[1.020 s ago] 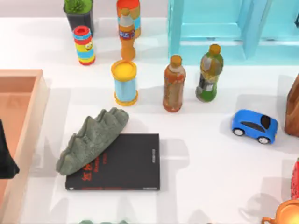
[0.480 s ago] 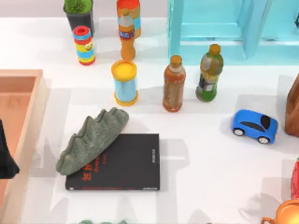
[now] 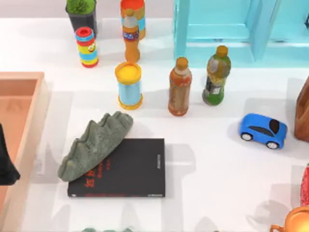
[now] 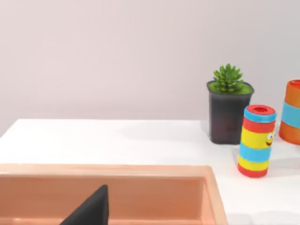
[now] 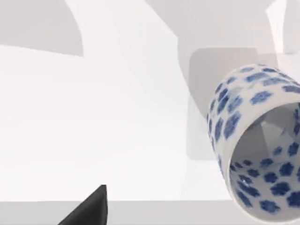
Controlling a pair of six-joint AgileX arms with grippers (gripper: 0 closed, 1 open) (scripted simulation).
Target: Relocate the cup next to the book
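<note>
White tabletop, lit evenly, with a pale wall behind. Landmark: the book (image 3: 117,168), black with red lettering, lying flat. Overlapping its far left corner, a grey-green ridged rock-like piece (image 3: 95,145). Beyond the book, a yellow-topped light-blue canister (image 3: 129,85) and two bottles (image 3: 179,87). Right of the book, well apart, a blue toy car (image 3: 263,130); a copper mug (image 3: 295,222) at the near right corner. Left of the book, a salmon tray (image 3: 29,140). The cup (image 5: 255,140), white with blue speckles, appears in the right wrist view, close to that camera, mouth facing it. Judged: right arm is the nearer one; cup lies just ahead of it. Finger spread of either gripper: cannot tell. Left arm parked over the tray.
</note>
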